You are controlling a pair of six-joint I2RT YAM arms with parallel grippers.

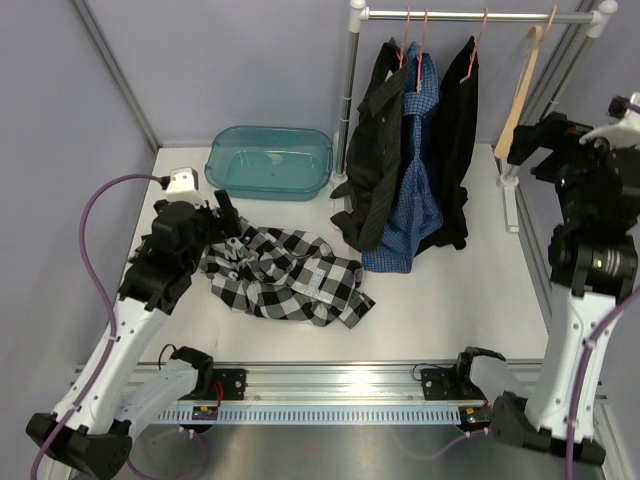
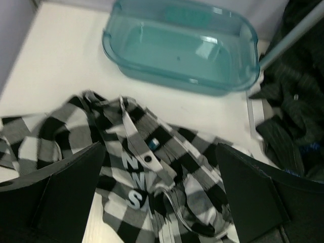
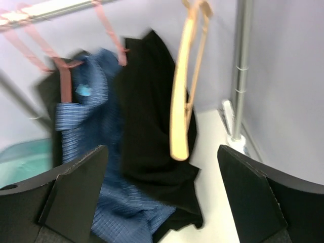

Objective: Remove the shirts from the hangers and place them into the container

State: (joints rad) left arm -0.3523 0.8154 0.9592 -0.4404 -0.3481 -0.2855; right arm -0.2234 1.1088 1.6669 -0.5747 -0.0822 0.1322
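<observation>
A black-and-white check shirt (image 1: 285, 275) (image 2: 152, 167) lies crumpled on the table, off any hanger. My left gripper (image 1: 230, 225) (image 2: 161, 151) hovers open over its collar end, with nothing between the fingers. The teal container (image 1: 216, 160) (image 2: 114, 46) stands empty just beyond it. Two black shirts (image 1: 375, 130) (image 1: 458, 120) and a blue check shirt (image 1: 415, 175) (image 3: 81, 121) hang on pink hangers (image 1: 412, 45) (image 3: 109, 25). A bare wooden hanger (image 1: 522, 95) (image 3: 181, 111) hangs at the rail's right end. My right gripper (image 1: 520, 150) (image 3: 162, 152) is open beside it, holding nothing.
The clothes rail (image 1: 460, 15) rests on metal posts (image 1: 347, 90) (image 3: 240, 71) with feet on the table. The small white camera on my left arm is left of the container. The hanging shirts' tails reach down onto the tabletop.
</observation>
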